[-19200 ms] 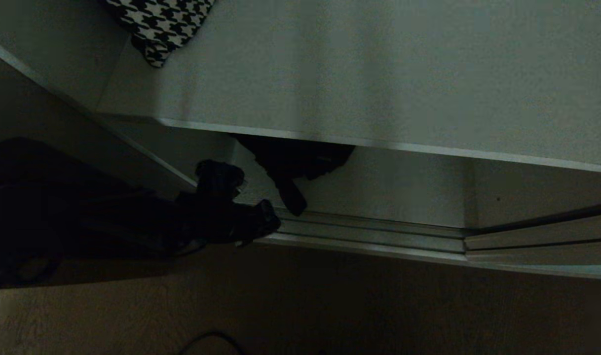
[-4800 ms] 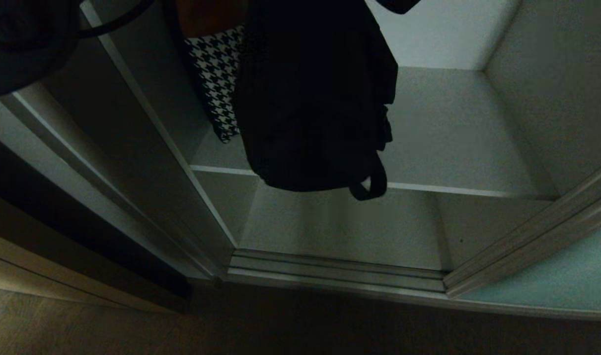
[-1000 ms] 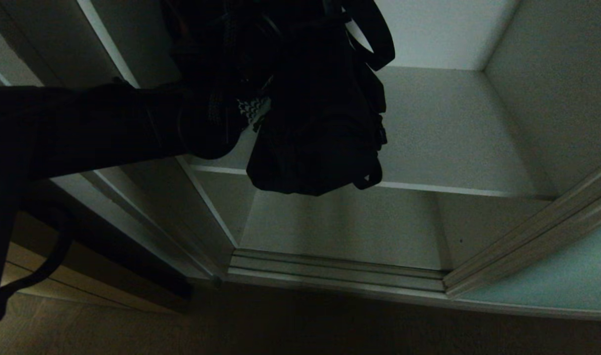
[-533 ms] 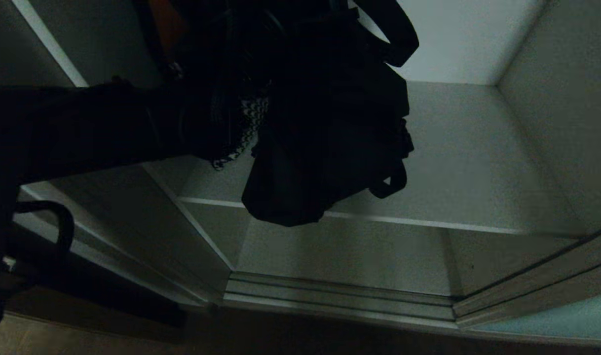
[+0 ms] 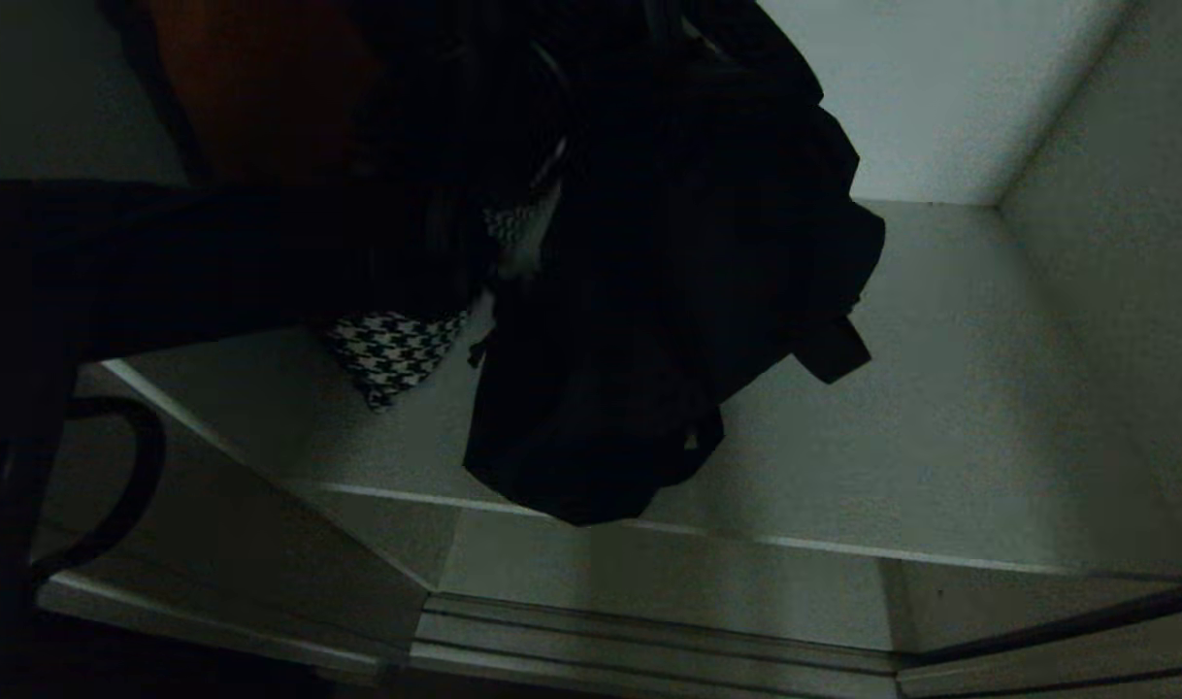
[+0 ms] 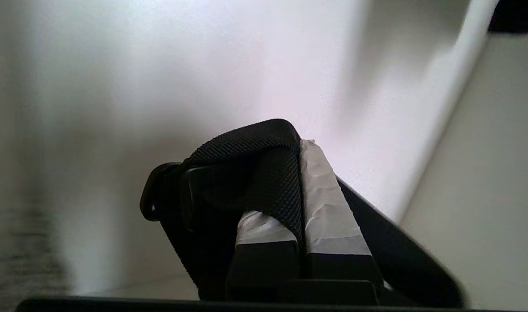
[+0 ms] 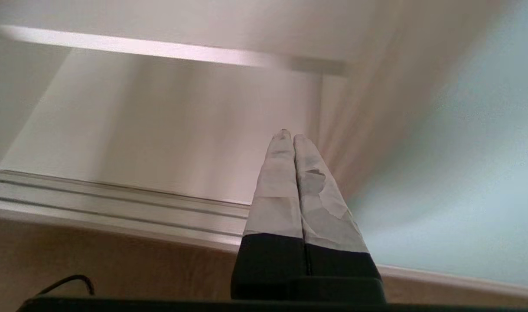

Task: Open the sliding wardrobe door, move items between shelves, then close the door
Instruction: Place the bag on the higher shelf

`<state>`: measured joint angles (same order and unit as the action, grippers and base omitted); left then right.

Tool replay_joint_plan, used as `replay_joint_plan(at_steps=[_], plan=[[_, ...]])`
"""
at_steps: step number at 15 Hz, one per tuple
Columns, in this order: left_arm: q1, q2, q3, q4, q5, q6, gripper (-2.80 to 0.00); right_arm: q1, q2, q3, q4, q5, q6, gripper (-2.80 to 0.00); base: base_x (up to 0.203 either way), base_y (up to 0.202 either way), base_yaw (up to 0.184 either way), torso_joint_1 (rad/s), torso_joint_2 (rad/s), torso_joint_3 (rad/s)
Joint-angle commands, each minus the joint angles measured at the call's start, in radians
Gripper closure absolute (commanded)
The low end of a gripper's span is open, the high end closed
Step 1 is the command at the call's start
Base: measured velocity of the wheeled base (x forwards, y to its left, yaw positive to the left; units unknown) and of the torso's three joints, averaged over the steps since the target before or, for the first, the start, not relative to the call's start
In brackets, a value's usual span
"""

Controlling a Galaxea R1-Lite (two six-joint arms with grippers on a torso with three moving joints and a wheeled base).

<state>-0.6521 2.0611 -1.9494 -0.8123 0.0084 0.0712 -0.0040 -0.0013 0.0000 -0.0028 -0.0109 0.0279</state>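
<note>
The wardrobe stands open, its pale shelf [image 5: 940, 408] broad across the head view above the silver floor track [image 5: 649, 641]. The frosted door [image 7: 463, 173] is slid aside by the right claw [image 7: 293, 138], which is moving with fingers pressed together. A black bag [image 5: 669, 320] hangs over the shelf, probably just touching it; the left claw [image 6: 301, 149] is clamped on its strap [image 6: 264, 173]. A houndstooth cloth [image 5: 392, 354] lies beside it.

1. Left gripper [image 6: 301, 182]: clamped on a strap [image 6: 255, 143], above the shelf [image 5: 940, 417].
2. Bag [image 5: 669, 320]: hangs below that gripper, over the shelf's front edge.
3. Checked cloth [image 5: 392, 354]: on the shelf, left of the bag.
4. Floor track [image 5: 649, 641]: below, in front.
</note>
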Motion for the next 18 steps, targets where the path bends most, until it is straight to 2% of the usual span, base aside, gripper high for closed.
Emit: replay_joint_plan(at_steps=[1, 7, 14, 15, 18], plan=[[0.001, 0.014, 0.0, -0.006, 0.032, -0.006, 0.0, -0.001, 0.0, 0.0, 0.0, 0.0, 0.0, 0.0, 0.01, -0.066, -0.012, 0.007, 0.0, 0.002], [0.002, 0.007, 0.0, -0.013, 0.201, -0.001, 0.0, -0.001, 0.0, 0.0, 0.0, 0.0, 0.0, 0.0, 0.0, 0.0, 0.0, 0.0, 0.0, 0.0], [0.003, 0.037, -0.002, -0.021, 0.242, -0.004, 0.0, -0.001, 0.0, 0.0, 0.0, 0.0, 0.0, 0.0, 0.0, 0.0, 0.0, 0.0, 0.0, 0.0], [0.003, 0.04, -0.002, -0.015, 0.243, -0.007, -2.8, -0.001, 0.0, 0.0, 0.0, 0.0, 0.0, 0.0, 0.0, 0.0, 0.0, 0.0, 0.0, 0.0], [0.006, 0.044, 0.0, -0.025, 0.243, -0.022, -2.8, -0.001, 0.0, 0.0, 0.0, 0.0, 0.0, 0.0, 0.0, 0.0, 0.0, 0.0, 0.0, 0.0]])
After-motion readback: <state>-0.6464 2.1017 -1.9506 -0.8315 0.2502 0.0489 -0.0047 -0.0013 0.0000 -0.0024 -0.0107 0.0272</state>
